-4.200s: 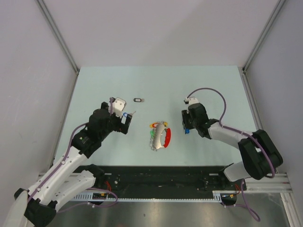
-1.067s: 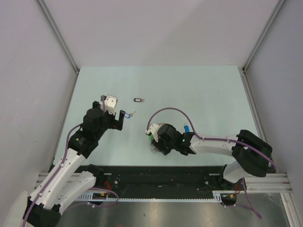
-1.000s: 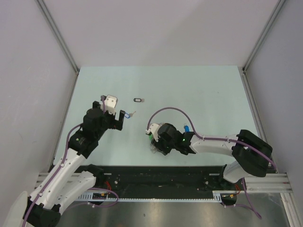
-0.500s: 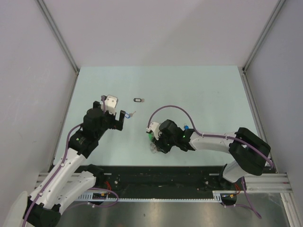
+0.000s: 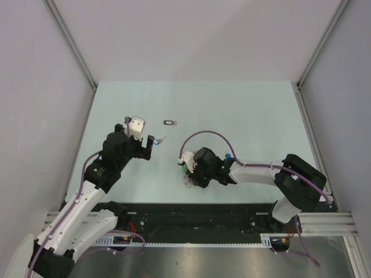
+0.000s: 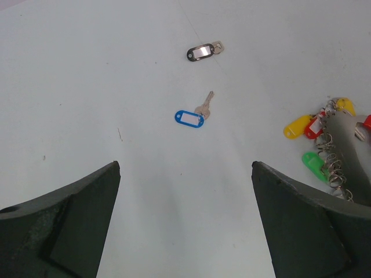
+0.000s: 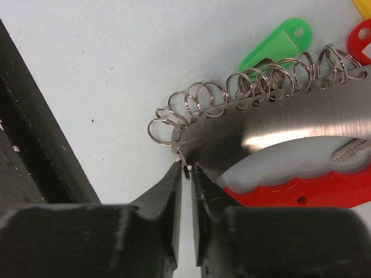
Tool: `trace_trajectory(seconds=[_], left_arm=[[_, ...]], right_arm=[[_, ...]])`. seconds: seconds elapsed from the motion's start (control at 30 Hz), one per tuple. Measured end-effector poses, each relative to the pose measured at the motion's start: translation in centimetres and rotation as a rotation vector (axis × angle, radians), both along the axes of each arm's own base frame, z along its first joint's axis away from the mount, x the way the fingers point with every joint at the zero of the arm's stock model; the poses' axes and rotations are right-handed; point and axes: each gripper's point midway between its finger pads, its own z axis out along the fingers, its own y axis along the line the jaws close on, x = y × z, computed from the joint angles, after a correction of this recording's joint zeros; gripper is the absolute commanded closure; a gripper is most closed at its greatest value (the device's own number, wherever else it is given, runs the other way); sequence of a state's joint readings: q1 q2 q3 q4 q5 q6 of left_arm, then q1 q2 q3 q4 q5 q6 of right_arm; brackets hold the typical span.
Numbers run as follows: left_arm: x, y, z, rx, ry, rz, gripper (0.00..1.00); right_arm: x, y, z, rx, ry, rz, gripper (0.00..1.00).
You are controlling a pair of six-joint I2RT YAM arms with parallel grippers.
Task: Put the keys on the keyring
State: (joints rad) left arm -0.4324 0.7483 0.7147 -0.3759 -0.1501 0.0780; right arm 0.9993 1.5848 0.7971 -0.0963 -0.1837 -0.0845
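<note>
Right gripper (image 7: 186,172) is down on the keyring (image 7: 278,119), near the middle of the table. Its jaws are narrow, the tips pinching the end corner of the steel band beside the red strip. Left gripper (image 6: 185,174) hangs wide open, holding nothing. Here's the line that matters: the blue-tagged key (image 6: 190,117) lies just beyond those open fingers, tag nearer, blade angled far and right, diagonal to the line between the fingertips. The left arm is the nearer one. The black-tagged key (image 6: 203,52) lies farther off. Both tags show pale inserts, and no writing is readable anywhere.
</note>
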Motion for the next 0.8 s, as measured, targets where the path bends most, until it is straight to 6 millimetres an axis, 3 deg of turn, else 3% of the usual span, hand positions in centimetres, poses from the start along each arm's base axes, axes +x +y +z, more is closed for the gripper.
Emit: trace_trajectory(seconds=[0.07,0.33,0.53,0.8], left_arm=[[0.0,0.0,0.0,-0.001,0.000,-0.001,0.00],[-0.1,-0.3,-0.1,-0.004,0.005,-0.015,0.00],[-0.5,-1.8,0.7,-0.052,-0.021,-0.099,0.00],[-2.1,-5.0,3.9,-0.160,-0.139,-0.300,0.00]], right_arm=[[0.0,0.0,-0.1,-0.002,0.000,0.004,1.00],[0.4,0.1,1.1,0.014,-0.040,0.011,1.00],[2.2,0.4,6.4,0.116,-0.198,-0.004,1.00],[4.9,0.5,13.2,0.201,-0.416,-0.034,1.00]])
